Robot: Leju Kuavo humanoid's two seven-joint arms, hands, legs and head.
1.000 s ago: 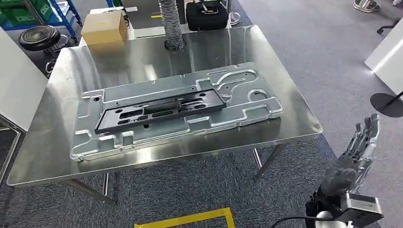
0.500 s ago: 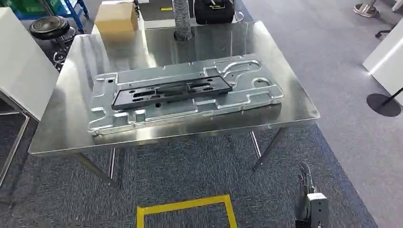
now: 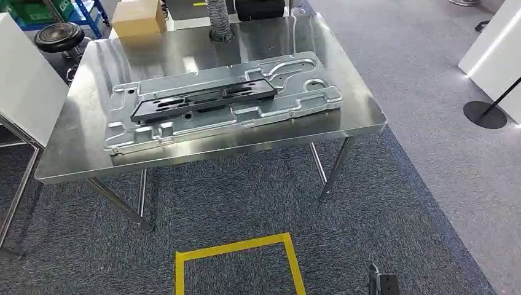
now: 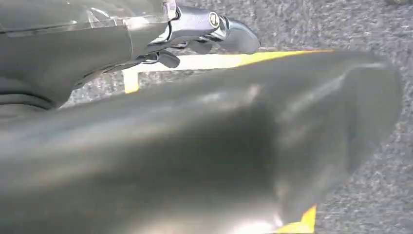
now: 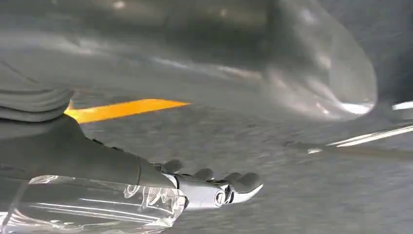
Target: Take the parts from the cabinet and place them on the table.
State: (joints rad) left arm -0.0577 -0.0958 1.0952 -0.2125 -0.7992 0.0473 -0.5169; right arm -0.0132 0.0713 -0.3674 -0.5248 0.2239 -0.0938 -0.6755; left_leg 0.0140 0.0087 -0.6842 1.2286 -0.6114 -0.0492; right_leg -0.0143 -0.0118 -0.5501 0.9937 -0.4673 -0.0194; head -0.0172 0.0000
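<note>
Hanging over grey carpet, the left robot hand [image 4: 214, 34] and the right robot hand [image 5: 214, 187] each carry nothing, fingers stretched out and lying close side by side. A yellow tape square [image 3: 236, 264] marks the floor [image 3: 381, 203] near the robot. Beyond it stands the steel surface [image 3: 74, 153]. A silver panel [image 3: 295, 101] lies along the middle of the surface, reaching from near its left edge toward its right edge, and a black bracket [image 3: 203, 98] rests lengthwise on top of the panel. A cardboard box [image 3: 138, 17] sits past the far left corner, a ribbed hose [image 3: 218, 21] at the far edge.
</note>
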